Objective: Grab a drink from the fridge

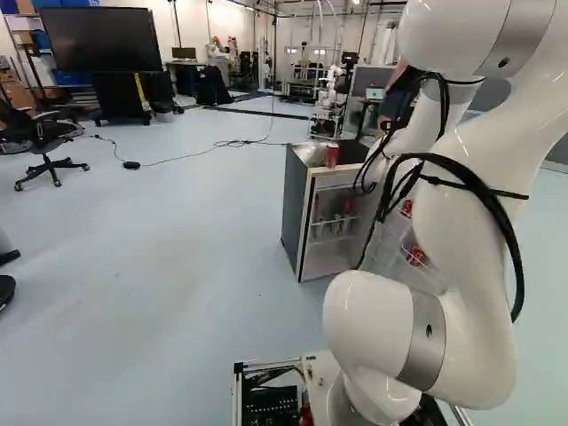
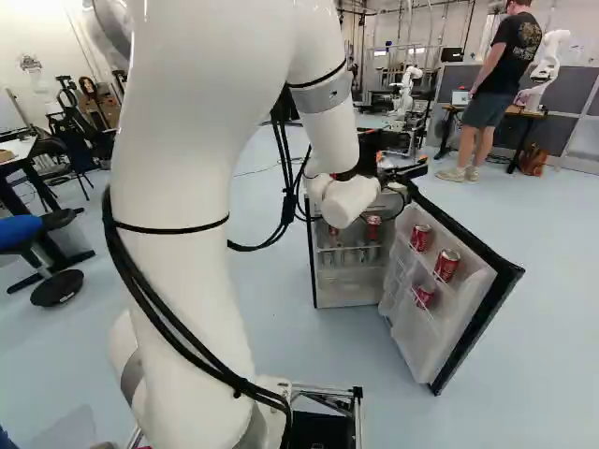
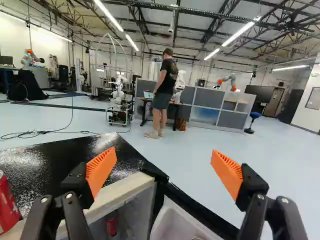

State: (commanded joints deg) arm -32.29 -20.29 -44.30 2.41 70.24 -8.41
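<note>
Progress: the door [image 2: 409, 335] of the fridge [image 1: 302, 213] is open, w/ cans in reach, so access is done; the grip is not. The gripper [image 3: 163, 152] is released, i.e. its fingers stand wide apart w/ nothing btwn the pads, above the front edge of the fridge top. One can [image 1: 332, 156] stands upright on that top, near the front edge; in the wrist view it lies outside the fingers, beside the gripper. Others are inside: three in the door racks (upper can [image 2: 420, 237], middle can [image 2: 447, 265], lower can [image 2: 424, 296]) & at least one, the inner can [image 2: 373, 227], in the main compartment. Whether the can on top is a drink already taken out or merely kept there can't be told; if the former, the task is prob. near its end; if not, approach, grip & withdrawal all remain. Obscured: the arm [image 1: 461, 231] covers part of the door & its racks in the left base view, & the gripper & fridge top are hard to sort out in the right base view. The can on top is cut off in the wrist view, where the compartment shows only in part; red items deeper inside are too small to identify or count.
</note>
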